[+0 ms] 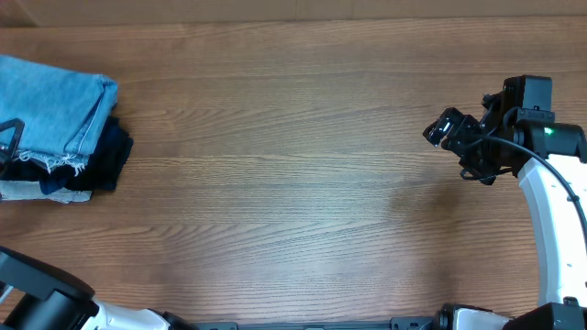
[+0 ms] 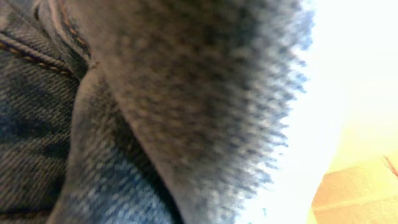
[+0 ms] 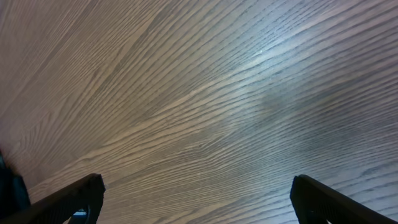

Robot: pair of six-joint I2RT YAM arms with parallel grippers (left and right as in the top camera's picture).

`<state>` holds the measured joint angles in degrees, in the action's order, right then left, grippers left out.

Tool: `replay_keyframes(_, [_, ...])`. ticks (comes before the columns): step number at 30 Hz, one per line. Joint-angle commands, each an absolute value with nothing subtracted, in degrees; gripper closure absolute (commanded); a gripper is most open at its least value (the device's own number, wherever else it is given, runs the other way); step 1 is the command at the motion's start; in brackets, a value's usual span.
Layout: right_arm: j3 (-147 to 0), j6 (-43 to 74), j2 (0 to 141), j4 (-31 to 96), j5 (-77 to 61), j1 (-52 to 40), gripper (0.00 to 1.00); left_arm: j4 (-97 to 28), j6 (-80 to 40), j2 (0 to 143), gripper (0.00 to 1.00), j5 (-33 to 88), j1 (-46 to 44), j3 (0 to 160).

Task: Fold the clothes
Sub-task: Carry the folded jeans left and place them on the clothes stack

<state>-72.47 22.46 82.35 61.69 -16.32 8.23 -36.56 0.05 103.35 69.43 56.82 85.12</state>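
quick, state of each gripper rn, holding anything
left gripper: closed, apparently pinching the jeans
right gripper: open wide, holding nothing, over the table

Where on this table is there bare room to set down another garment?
Bare wood runs from the jeans and navy garment, stacked at the left edge, across to the right end effector: the whole middle of the table. A smaller strip lies between that stack and the left arm's base. Crowded: only that left edge.
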Motion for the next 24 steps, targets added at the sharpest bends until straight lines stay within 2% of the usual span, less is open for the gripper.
replay_keyframes(1, [-73.1,22.3,81.8,60.8,-16.5,8.3,0.00,-35.0,0.7,97.0,0.96,80.5,56.3,89.7])
replay_keyframes(7, [-73.1,22.3,81.8,59.7,-16.5,8.3,0.00,-29.6,-3.7,92.2,0.96,72.6,56.6,92.7])
replay_keyframes(12, [-73.1,22.3,81.8,60.1,-16.5,8.3,0.00,-30.0,-1.2,100.8,0.96,72.5,57.0,92.4])
replay_keyframes(20, [-73.1,22.3,81.8,60.6,-16.6,8.3,0.00,-40.2,7.0,117.3,0.96,55.5,58.3,90.9])
replay_keyframes(23, [-73.1,22.3,81.8,61.1,-16.6,8.3,0.00,-42.0,6.9,121.5,0.96,54.8,59.0,90.9])
replay_keyframes(24, [-73.1,22.3,81.8,61.1,-16.6,8.3,0.00,-42.6,6.9,121.7,0.92,54.0,59.4,90.9])
